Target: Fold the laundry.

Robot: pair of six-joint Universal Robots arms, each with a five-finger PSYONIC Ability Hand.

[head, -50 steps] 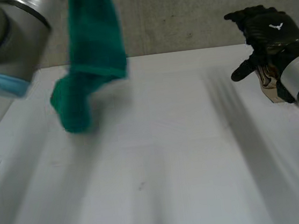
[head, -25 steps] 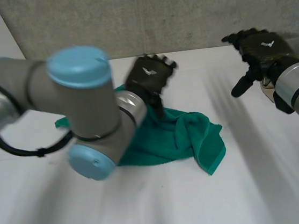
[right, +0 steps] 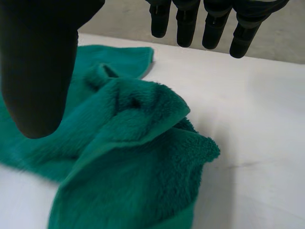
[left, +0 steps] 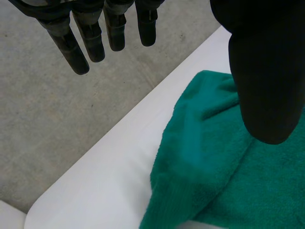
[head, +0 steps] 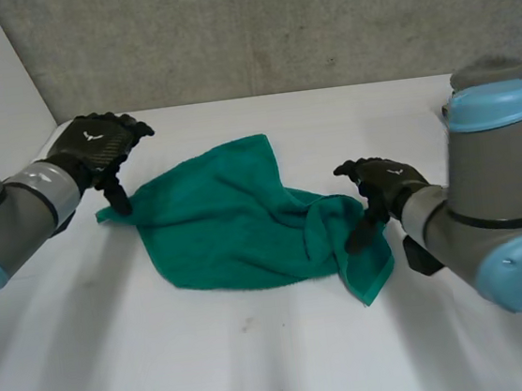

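Green towel (head: 231, 222) lies crumpled on white table (head: 261, 365); flattening not yet done. Left hand (head: 96, 150) and right hand (head: 384, 184) flank it, fingers wide, holding nothing. Next move likely requires each to pinch a corner.

Near bench (head: 261, 365): bare, I pass freely.
Middle: crumpled green towel (head: 226, 223) lies in my way.
Far: grey concrete (head: 270, 25) behind the bench edge.

Left hand (head: 97, 150) at the left, fingers straight, thumb hanging down; right hand (head: 384, 184) opposite, fingers relaxed, thumb apart
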